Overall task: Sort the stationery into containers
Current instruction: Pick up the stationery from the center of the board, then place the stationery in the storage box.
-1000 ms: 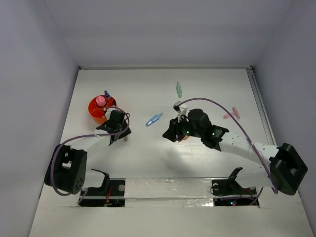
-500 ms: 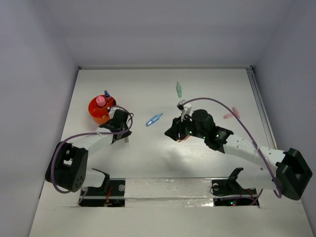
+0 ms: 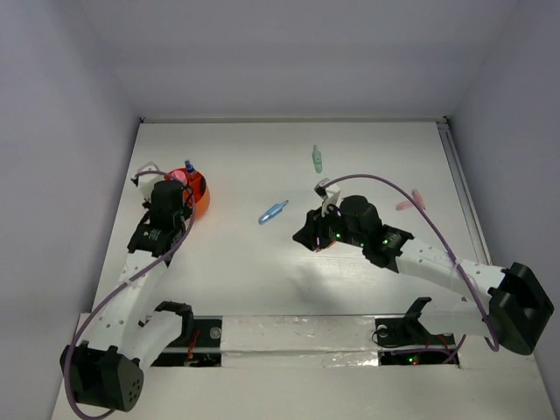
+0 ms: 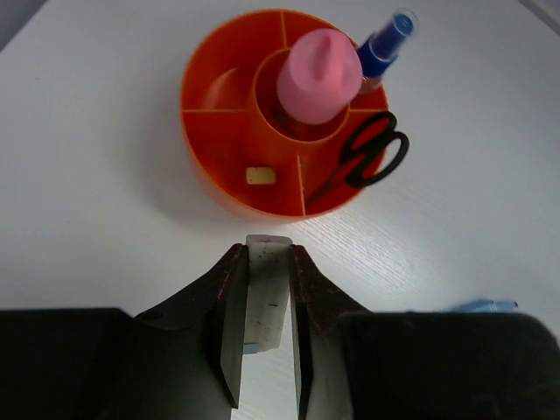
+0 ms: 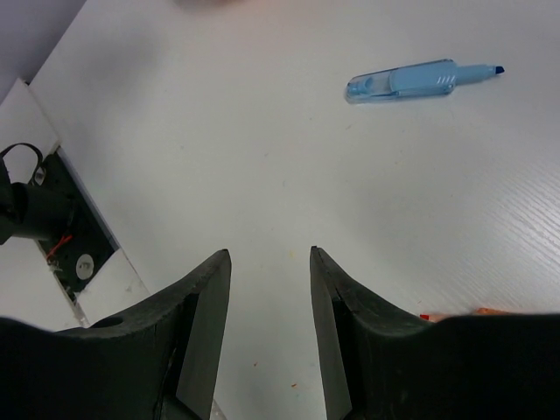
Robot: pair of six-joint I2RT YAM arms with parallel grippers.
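Observation:
My left gripper [image 4: 267,254] is shut on a small whitish-grey piece [image 4: 267,297], held just short of the round orange-red cup [image 4: 219,188]. The cup holds a pink tube [image 4: 319,74] in its centre well, a blue-white marker [image 4: 385,44], black-handled scissors [image 4: 372,157] and a small beige piece [image 4: 260,176]. From above, the left gripper [image 3: 178,201] sits at the cup's [image 3: 199,203] near-left side. My right gripper [image 5: 269,254] is open over bare table, with a light blue marker [image 5: 420,80] beyond it. An orange marker [image 3: 325,246] peeks out under the right gripper [image 3: 308,234].
A green marker [image 3: 317,158] lies toward the back centre and a pink marker [image 3: 411,203] at the right. The light blue marker [image 3: 273,212] lies between the two arms. Enclosure walls ring the white table [image 3: 262,280].
My left gripper closed on the whitish-grey piece, lifted it, and swung from the cup's near-right round to its near-left. The right arm barely shifted.

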